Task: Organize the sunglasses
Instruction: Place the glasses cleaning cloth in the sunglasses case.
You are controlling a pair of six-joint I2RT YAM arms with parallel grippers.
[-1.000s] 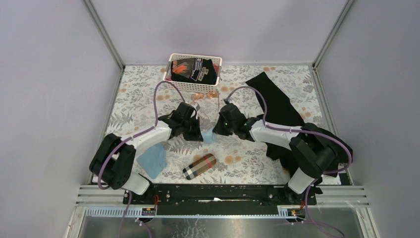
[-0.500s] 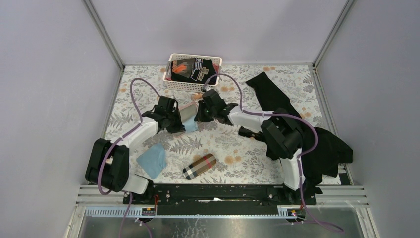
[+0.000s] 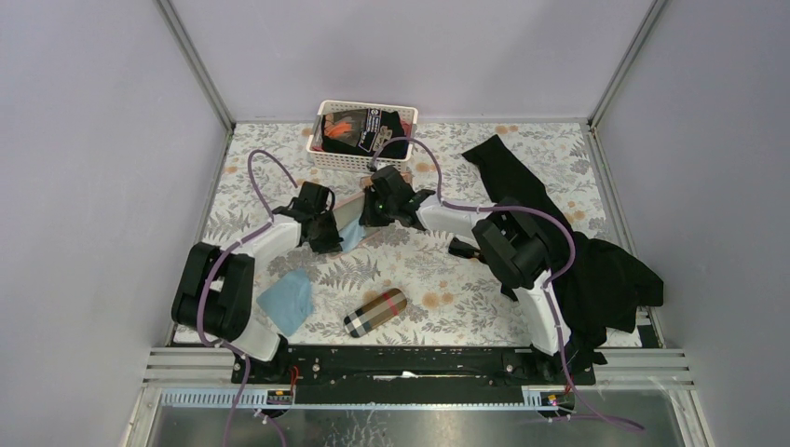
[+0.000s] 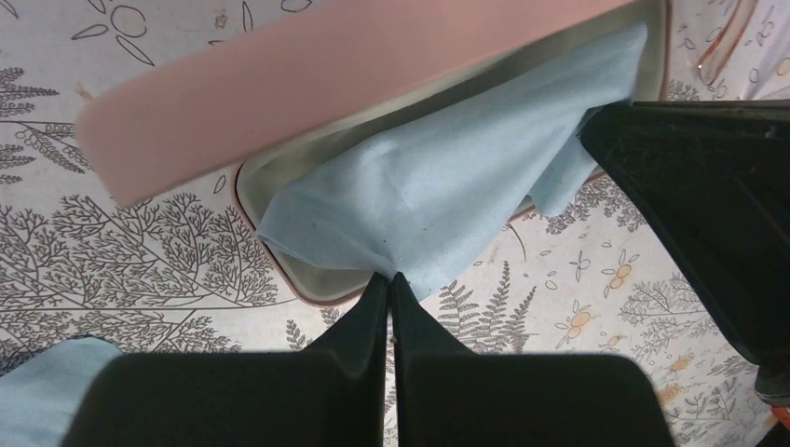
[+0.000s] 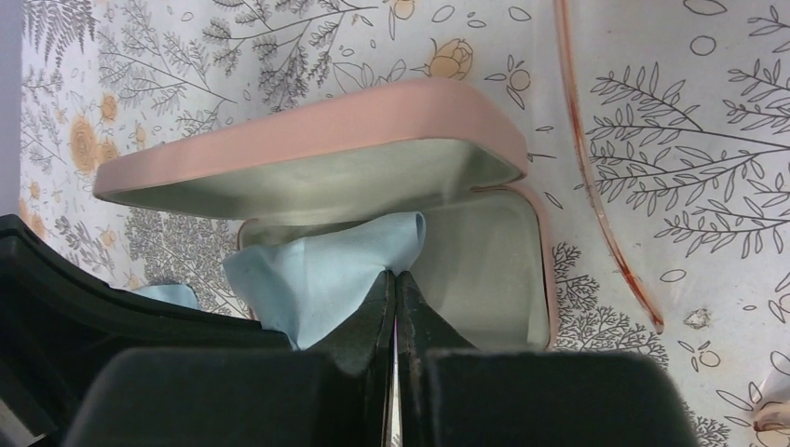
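Observation:
A thin orange-pink wire temple of the wire-framed sunglasses [image 5: 596, 186] lies on the floral table right of the open pink case [image 5: 494, 261]; it also shows as the wire frame [image 4: 725, 48] at the left wrist view's top right. I cannot make out the dark-framed sunglasses. A light-blue cloth [image 4: 447, 186] is draped into the case's grey-lined base under the raised lid [image 5: 317, 130]. My left gripper [image 4: 391, 277] is shut on one corner of the cloth. My right gripper [image 5: 396, 273] is shut on the opposite corner. Both grippers meet at the pink case [image 3: 351, 207].
A plaid case [image 3: 374, 312] and a second light-blue cloth [image 3: 286, 301] lie near the front. A white basket [image 3: 366, 166] with dark items stands at the back, just beyond the right gripper. Black fabric [image 3: 522, 191] covers the right side.
Both grippers have carried the light-blue cloth from mid-table back and left to the open pink case, where it now drapes inside. The right arm stretched out further.

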